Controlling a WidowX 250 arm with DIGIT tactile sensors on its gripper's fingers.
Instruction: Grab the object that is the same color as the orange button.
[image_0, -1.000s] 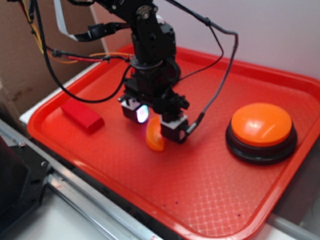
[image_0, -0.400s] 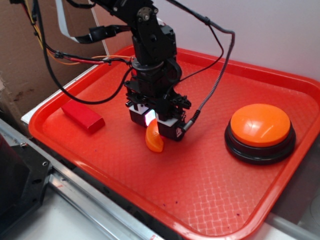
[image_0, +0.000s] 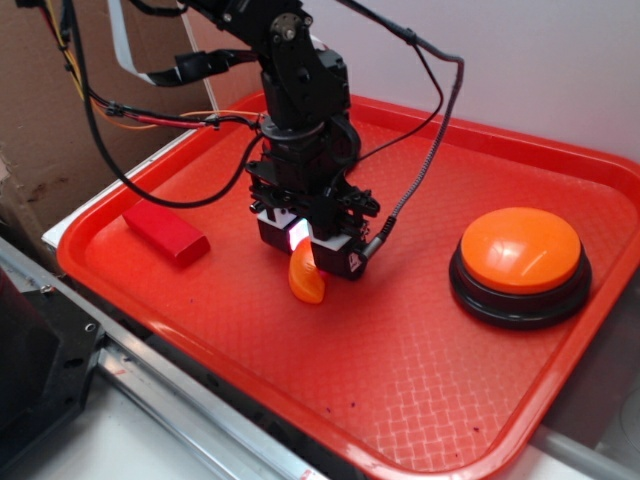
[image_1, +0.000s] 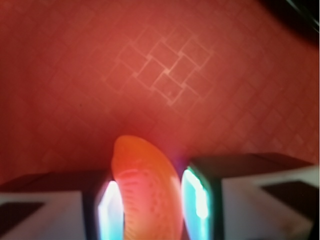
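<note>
The small glossy orange crescent object (image_0: 305, 281) (image_1: 147, 190) stands between the fingers of my gripper (image_0: 303, 248) (image_1: 150, 210), its lower end sticking out below them onto the red tray (image_0: 400, 380). Both glowing pads press its sides in the wrist view, so the gripper is shut on it. The orange button (image_0: 520, 262), a big orange dome on a black base, sits to the right on the tray, well apart from the gripper.
A red rectangular block (image_0: 165, 233) lies at the tray's left end. Cables (image_0: 430, 150) hang from the arm over the tray's back part. A metal rail (image_0: 170, 400) runs along the tray's front edge, and cardboard (image_0: 40, 120) stands at left.
The fingers have closed from a wide stance onto the orange crescent, and the gripper has stayed at about the same height. The button and red block have not moved.
</note>
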